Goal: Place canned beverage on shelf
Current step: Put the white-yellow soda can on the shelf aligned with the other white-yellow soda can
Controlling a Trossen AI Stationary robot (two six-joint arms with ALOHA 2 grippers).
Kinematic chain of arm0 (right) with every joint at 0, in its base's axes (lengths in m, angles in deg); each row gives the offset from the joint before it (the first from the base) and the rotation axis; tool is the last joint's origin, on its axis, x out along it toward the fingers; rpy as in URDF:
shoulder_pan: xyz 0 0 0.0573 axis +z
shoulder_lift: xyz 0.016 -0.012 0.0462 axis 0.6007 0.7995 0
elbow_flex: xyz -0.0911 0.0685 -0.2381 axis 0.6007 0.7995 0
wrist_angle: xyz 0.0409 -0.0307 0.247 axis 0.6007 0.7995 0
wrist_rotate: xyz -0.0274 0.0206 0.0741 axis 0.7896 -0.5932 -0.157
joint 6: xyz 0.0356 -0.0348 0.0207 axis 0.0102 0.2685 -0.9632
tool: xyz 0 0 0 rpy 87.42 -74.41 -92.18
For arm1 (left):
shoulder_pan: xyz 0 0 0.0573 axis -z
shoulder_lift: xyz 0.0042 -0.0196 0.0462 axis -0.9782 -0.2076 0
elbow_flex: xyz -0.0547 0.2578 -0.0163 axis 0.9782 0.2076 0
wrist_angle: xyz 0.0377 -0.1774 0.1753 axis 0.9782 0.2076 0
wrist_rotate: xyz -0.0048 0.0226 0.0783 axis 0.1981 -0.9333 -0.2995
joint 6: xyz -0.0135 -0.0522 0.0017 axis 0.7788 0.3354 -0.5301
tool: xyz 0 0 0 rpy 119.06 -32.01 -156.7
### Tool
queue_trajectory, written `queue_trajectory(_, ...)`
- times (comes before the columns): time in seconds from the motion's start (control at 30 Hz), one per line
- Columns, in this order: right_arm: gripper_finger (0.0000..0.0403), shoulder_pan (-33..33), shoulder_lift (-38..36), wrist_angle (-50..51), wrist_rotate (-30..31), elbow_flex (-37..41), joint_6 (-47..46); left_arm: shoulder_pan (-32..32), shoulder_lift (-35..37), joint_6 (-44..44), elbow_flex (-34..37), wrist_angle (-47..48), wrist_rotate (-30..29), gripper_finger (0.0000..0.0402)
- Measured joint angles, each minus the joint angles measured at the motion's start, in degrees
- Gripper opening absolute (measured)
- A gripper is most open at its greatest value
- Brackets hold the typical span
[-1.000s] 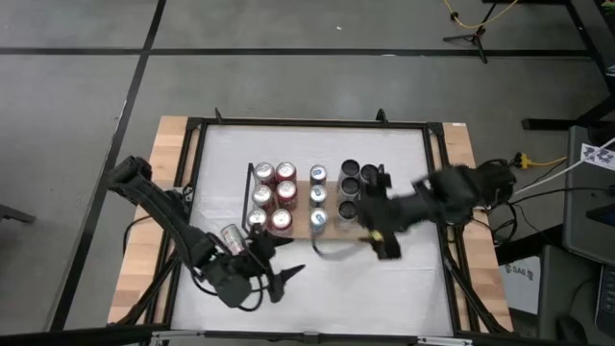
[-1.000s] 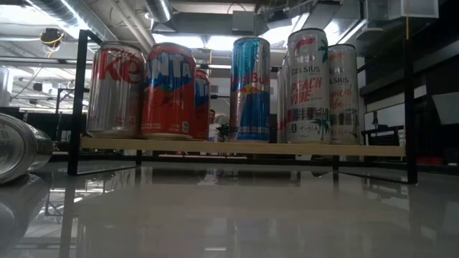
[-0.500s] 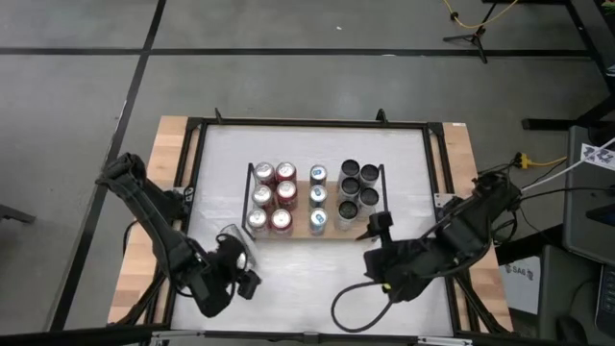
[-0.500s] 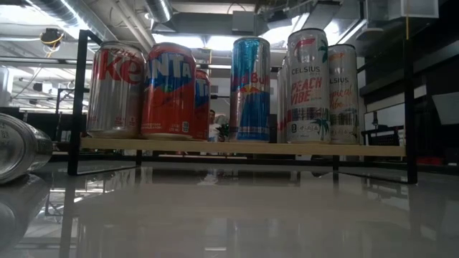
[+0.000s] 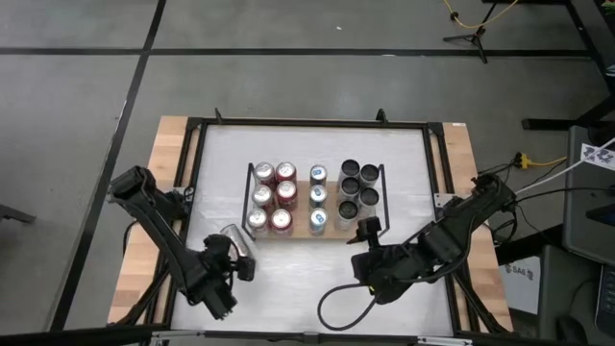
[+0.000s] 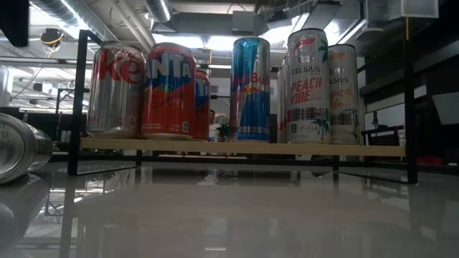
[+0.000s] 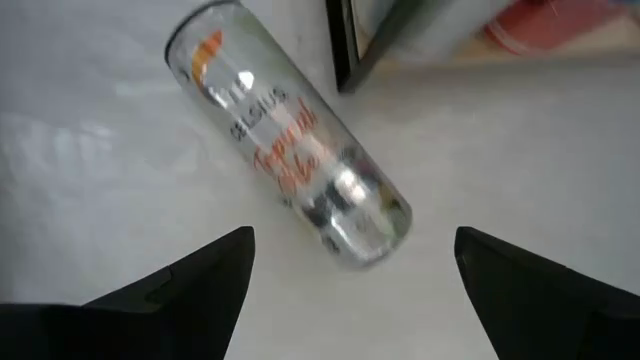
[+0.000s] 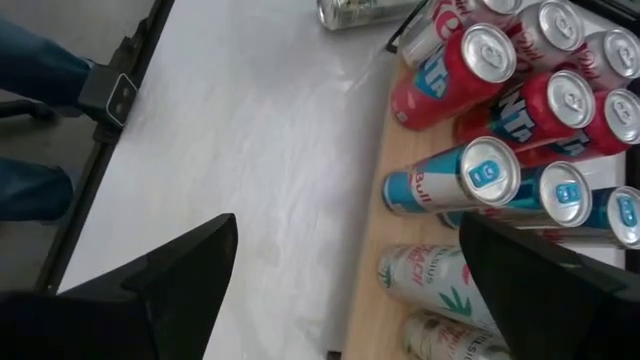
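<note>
We see the silver can (image 7: 290,150) lying on its side on the white table just off the shelf (image 5: 330,233) corner. Our left gripper (image 7: 345,275) hovers wide open; a skewed pinch may roll it. Our right gripper (image 8: 345,290) waits, also wide.

On the shelf (image 6: 237,148), a silver can (image 6: 115,89) at one end shows the red letters "ke", the red can (image 6: 167,92) touching it reads "FANTA", the tall blue-and-silver can (image 6: 250,89) reads "Red Bull", and a white can (image 6: 308,86) reads "CELSIUS PEACH VIBE" (its neighbour's small print is unreadable). Just ahead of the left gripper (image 7: 350,275), the lying can (image 7: 290,150) shows part of "CELSIUS".
</note>
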Motion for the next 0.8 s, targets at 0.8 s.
queue_trajectory(0.8,0.0379,0.03,0.00,-0.17,-0.02,-0.02,0.00,-4.22,-12.48,0.85,0.02,0.76,4.87,0.0337)
